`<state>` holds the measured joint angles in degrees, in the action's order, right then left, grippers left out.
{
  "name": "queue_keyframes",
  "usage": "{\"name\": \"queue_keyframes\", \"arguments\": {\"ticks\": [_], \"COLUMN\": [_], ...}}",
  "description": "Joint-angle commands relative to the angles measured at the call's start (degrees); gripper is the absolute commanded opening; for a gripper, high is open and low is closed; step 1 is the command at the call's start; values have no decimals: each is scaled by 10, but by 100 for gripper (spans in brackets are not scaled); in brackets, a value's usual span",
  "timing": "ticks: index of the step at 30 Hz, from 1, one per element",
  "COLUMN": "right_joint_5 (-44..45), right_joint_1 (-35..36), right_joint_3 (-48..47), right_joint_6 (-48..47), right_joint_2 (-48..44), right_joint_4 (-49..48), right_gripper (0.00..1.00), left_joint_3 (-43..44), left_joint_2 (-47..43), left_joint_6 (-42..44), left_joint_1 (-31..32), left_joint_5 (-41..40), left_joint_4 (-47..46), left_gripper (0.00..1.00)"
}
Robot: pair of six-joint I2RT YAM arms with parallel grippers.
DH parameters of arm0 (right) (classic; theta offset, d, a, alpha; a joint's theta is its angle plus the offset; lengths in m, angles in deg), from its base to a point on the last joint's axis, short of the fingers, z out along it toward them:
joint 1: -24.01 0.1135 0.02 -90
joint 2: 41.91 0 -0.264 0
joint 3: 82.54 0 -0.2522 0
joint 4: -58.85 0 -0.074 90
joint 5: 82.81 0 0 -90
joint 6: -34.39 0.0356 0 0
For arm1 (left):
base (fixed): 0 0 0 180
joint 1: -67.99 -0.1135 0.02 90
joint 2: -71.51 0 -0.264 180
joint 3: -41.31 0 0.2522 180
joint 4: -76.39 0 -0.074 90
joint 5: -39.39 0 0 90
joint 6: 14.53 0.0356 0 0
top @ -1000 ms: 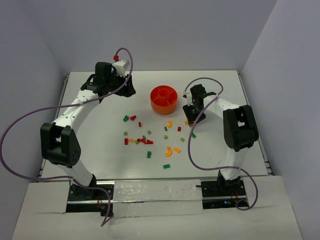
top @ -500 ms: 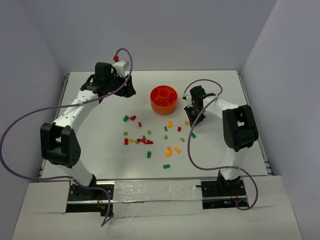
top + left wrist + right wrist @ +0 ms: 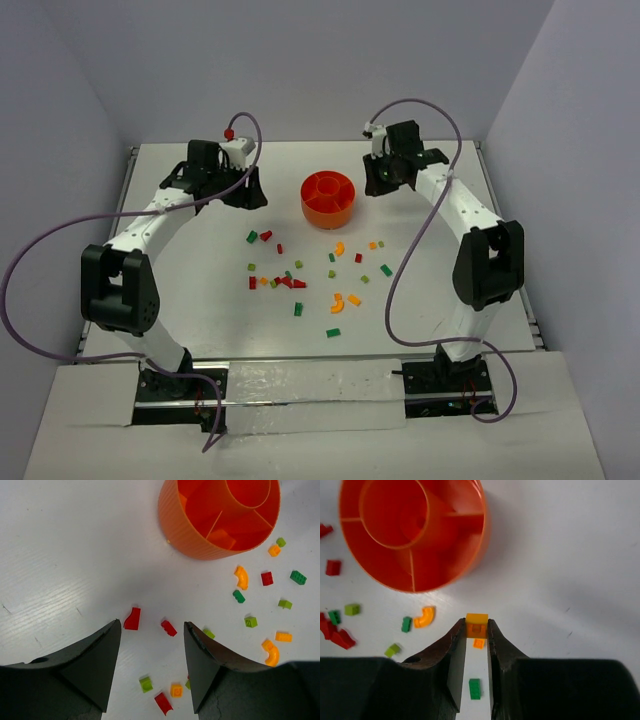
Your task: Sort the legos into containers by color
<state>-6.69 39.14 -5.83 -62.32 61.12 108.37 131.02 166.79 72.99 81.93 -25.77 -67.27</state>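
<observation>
Two arms over one white table (image 3: 220, 330), one round orange bowl (image 3: 328, 198) toward the far edge, roughly twenty red, green and orange legos (image 3: 298, 309) scattered across the table's middle, right gripper (image 3: 476, 626) clamped on one orange brick (image 3: 477, 617) beside the bowl, left gripper (image 3: 151, 625) jaws apart.
</observation>
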Motion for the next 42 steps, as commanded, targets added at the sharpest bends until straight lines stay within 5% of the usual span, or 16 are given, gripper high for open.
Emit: {"name": "queue_keyframes", "arguments": {"ticks": [1, 19, 23, 28, 42], "right_joint_5": [-21, -20, -18, -14, -12], "right_joint_1": [12, 40, 46, 50, 57], "right_joint_3": [-60, -102, -105, -113, -108], "right_joint_6": [18, 17, 14, 15, 18], "right_joint_2": [38, 106, 113, 122, 90], "right_joint_4": [-7, -30, -29, -25, -15], "right_gripper": [1, 9, 15, 40, 52], "left_joint_3": [-9, -34, -40, -44, -74], "left_joint_2": [-34, -33, -31, -25, 10], "left_joint_6": [8, 11, 10, 9, 53], "left_joint_1": [-8, -26, -27, -31, -35], "left_joint_5": [20, 18, 16, 0, -63], "left_joint_4": [-13, -14, -17, -18, -23], "left_gripper": [62, 62, 62, 63, 57]}}
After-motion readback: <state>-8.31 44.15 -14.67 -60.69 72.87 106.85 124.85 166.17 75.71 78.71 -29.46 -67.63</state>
